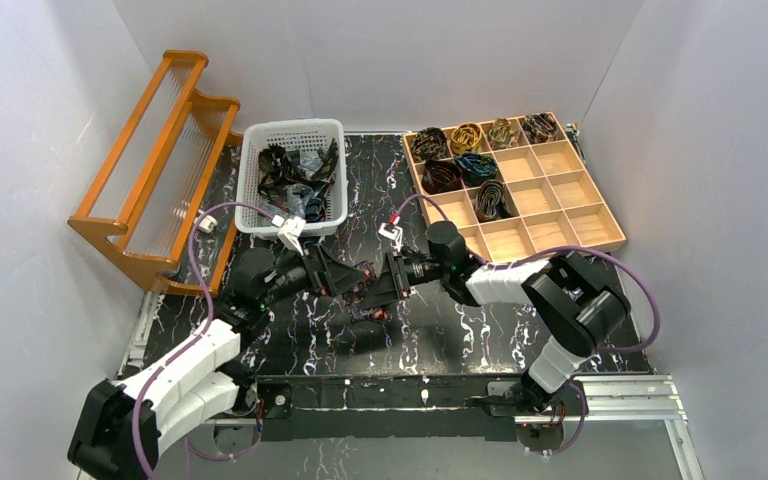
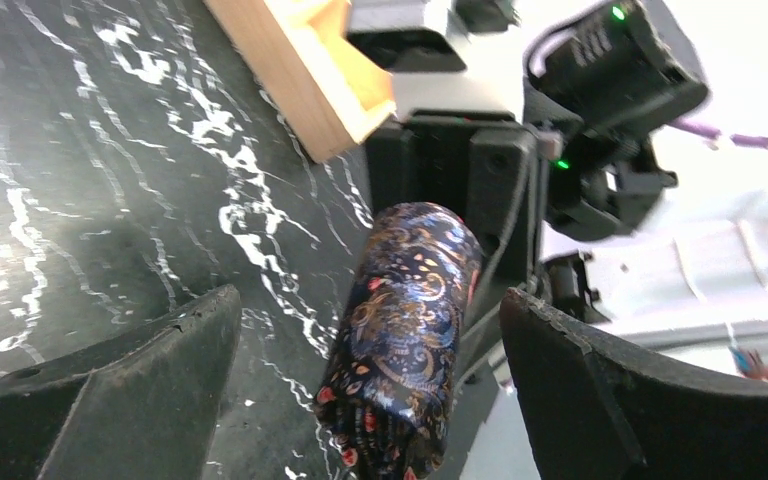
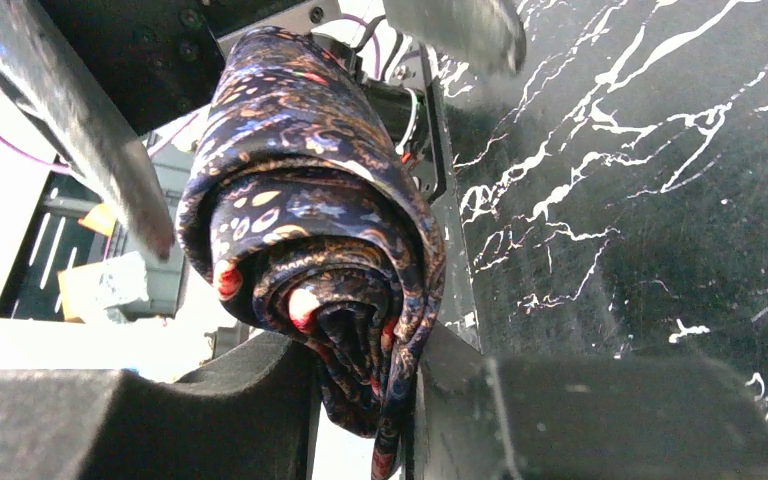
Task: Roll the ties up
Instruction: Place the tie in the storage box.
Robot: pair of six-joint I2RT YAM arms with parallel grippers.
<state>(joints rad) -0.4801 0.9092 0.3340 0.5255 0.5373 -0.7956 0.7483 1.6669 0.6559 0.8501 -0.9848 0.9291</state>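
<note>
- The black marbled worktop (image 1: 500, 335) carries everything; both arms reach in from the 6 o'clock edge and meet near its centre
- An orange rack (image 1: 150, 170) stands at 10 o'clock, untouched by either arm
- A wooden tray (image 1: 560, 190) of square compartments sits at 2 o'clock; 7 of its cells hold finished coils (image 1: 465, 135), the rest are bare
- A white basket (image 1: 290, 127) at 11 o'clock holds a tangle of loose ties (image 1: 295, 180) yet to be rolled
- The right pincer (image 3: 410, 380) is closed down on the rolled tie (image 3: 310, 230), nipping the fabric at the roll's lower end between its 2 fingers, so the roll hangs clear of the worktop
- The left pincer (image 2: 368, 310) is spread wide and grips nothing; its 2 fingers stand at 9 and 3 o'clock of the roll in its own wrist view, apart from the cloth
- The rolled tie, dark blue with a gold and red paisley pattern, is wound into a thick, tidy coil at the centre, between the 2 pincers
- Judged step: the rolling is still going on and the roll is not yet ready to be stowed; the next move calls for working on it at the centre with the left pincer, keeping the grip firm so the coil does not unwind
</note>
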